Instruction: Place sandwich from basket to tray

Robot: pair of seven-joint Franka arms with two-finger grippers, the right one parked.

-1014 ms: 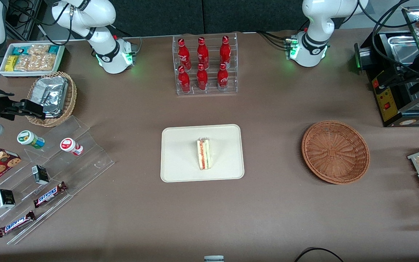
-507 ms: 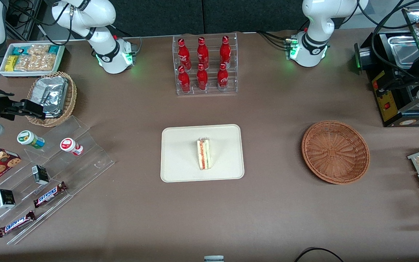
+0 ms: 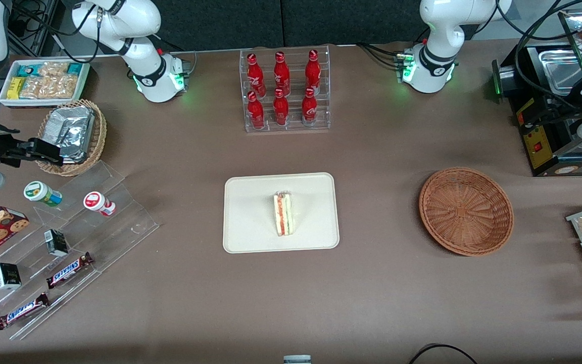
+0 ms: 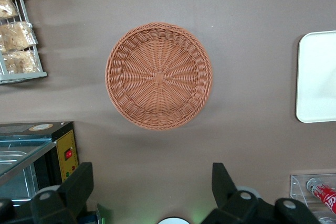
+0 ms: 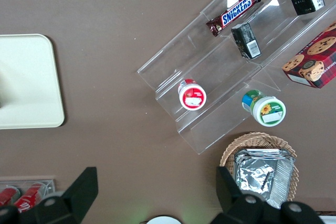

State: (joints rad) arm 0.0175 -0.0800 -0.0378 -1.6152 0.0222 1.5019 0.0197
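The small triangular cream-bread sandwich (image 3: 284,214) already rests on the flat cream-white rectangular tray (image 3: 250,225), the round reddish-brown wicker basket (image 4: 158,75) lies empty, and the claw (image 4: 152,195) hangs released high above it, so the task looks done

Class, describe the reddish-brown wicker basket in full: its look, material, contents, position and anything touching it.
The basket is a round, shallow bowl of reddish-brown woven wicker, its weave spreading from a small centre to a braided rim. It sits upright on the brown table, apart from the tray and toward the working arm's end. Nothing lies in it or touches it. The gripper hangs open above it, well clear.
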